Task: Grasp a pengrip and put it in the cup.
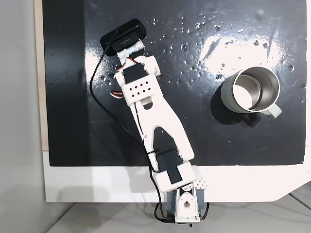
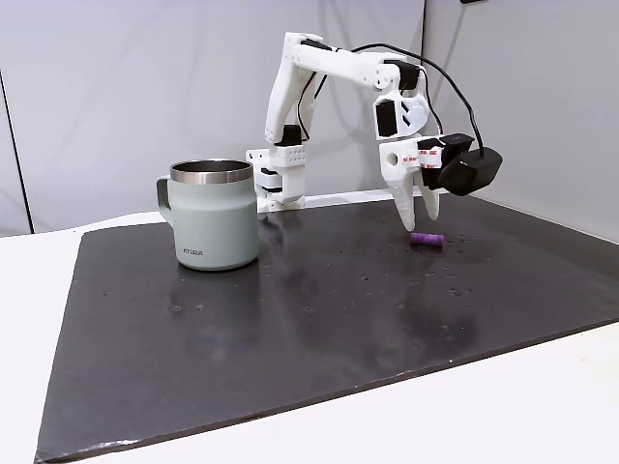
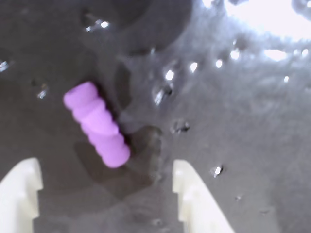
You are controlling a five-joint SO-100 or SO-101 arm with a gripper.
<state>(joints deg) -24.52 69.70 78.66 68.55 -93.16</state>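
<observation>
The pengrip [image 3: 97, 124], a small light-purple ribbed cylinder, lies on the black mat, and in the wrist view it sits just ahead of the gap between my white fingertips. In a fixed view the pengrip [image 2: 427, 238] rests on the mat's far right part. My gripper [image 2: 419, 220] hangs open just above and behind it, touching nothing. The same open gripper [image 3: 104, 167] has one finger [image 3: 22, 194] left of the pengrip and the other finger [image 3: 194, 194] to its right. The cup [image 2: 213, 215], grey-green with a steel inside, stands upright far to the left; from above the cup [image 1: 233, 97] is at the right.
The black mat [image 1: 194, 141] covers most of a white table [image 1: 97, 184]. My arm [image 1: 155, 116] reaches from the base at the bottom edge up to the mat's upper left, with a black cable [image 1: 95, 97] looping beside it. A grey wall stands behind.
</observation>
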